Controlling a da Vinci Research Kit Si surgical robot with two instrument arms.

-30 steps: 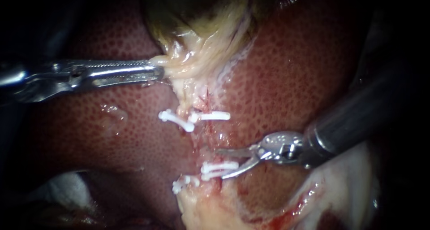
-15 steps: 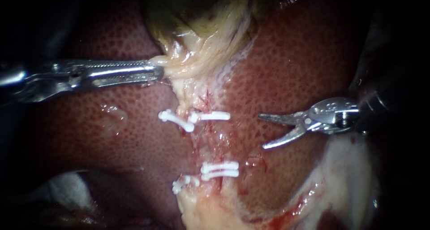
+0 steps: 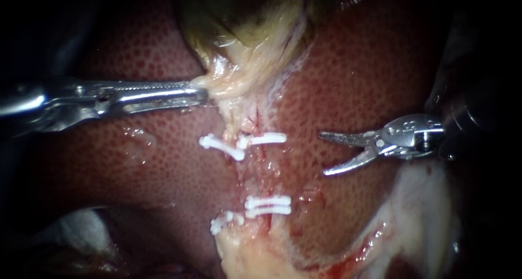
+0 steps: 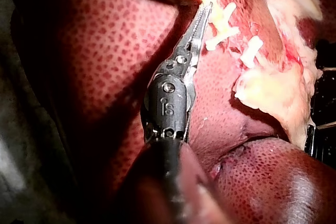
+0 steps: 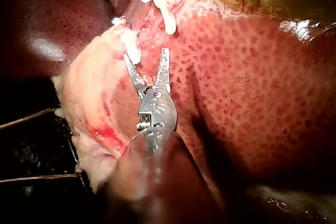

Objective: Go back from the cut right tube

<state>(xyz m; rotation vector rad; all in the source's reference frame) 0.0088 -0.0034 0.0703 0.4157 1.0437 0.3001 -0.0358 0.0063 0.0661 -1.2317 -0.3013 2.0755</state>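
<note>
My left instrument (image 3: 204, 92) comes in flat across the liver (image 3: 359, 78), its jaws shut on pale tissue at the neck of the gallbladder (image 3: 244, 34). Below that grip, two white clips (image 3: 243, 142) sit on the upper tube stumps and several more (image 3: 266, 205) on the lower ones. Raw cut tissue (image 3: 262, 173) lies in the gap between. My right instrument (image 3: 323, 153) hovers over the liver to the right of that gap, its thin curved blades open and empty. The right wrist view shows the open blades (image 5: 146, 55) short of the clips (image 5: 131, 48). The left wrist view shows the shut jaws (image 4: 203, 11) beside clips (image 4: 223, 30).
Pale fatty tissue with blood streaks (image 3: 418, 219) runs along the lower right, under my right instrument's shaft. White gauze (image 3: 76, 224) lies at the lower left. Dark surroundings (image 3: 478, 67) border the right side.
My right instrument has drawn back to the right, out of the gap between the clip sets, with its blades still open. My left instrument has shifted slightly right, pulling the gallbladder tissue and upper clips along.
</note>
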